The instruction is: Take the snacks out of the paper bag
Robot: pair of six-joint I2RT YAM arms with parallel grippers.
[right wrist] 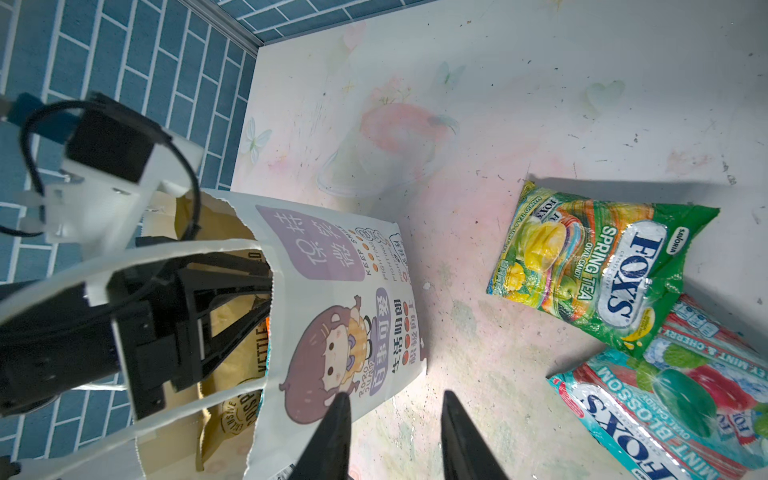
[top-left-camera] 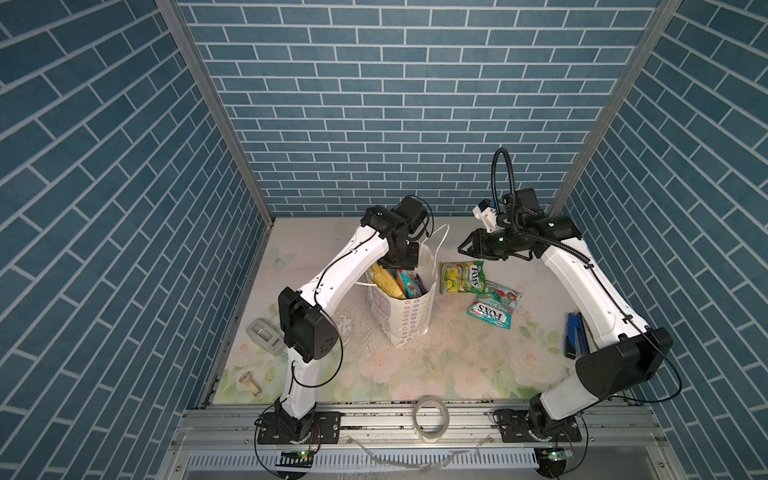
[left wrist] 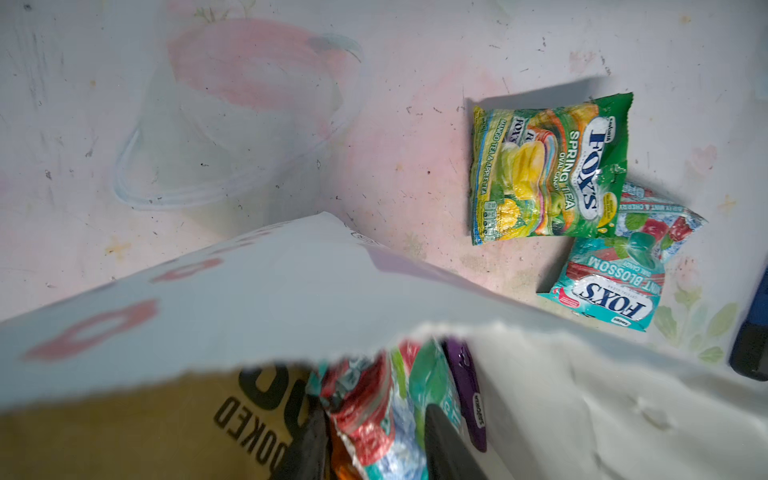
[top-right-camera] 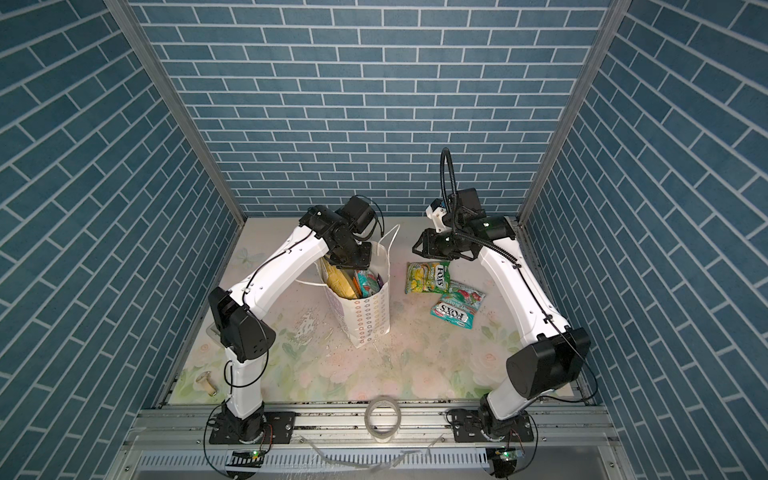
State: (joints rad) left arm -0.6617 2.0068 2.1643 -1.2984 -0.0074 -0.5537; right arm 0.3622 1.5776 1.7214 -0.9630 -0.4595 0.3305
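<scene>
Unpacking in hand: two packets out, more inside the bag.
The bag (top-left-camera: 409, 316) stands mid-worktop (top-left-camera: 457, 365), with a green packet (top-left-camera: 462, 277) and a loose teal packet (top-left-camera: 492, 309) touching at its 3 o'clock. The left tool (right wrist: 266, 293) is inside the bag, its jaws astride a bagged teal packet (left wrist: 365, 399), and whether they pinch it cannot be told. The next move probably calls for a firm pinch and a straight lift. The right tool (right wrist: 397, 440) hovers at 1 o'clock, jaws apart and empty.

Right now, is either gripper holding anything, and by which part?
Right gripper holds nothing. Left gripper, inside the paper bag, straddles the top edge of a teal candy packet; whether it grips cannot be told.
</scene>
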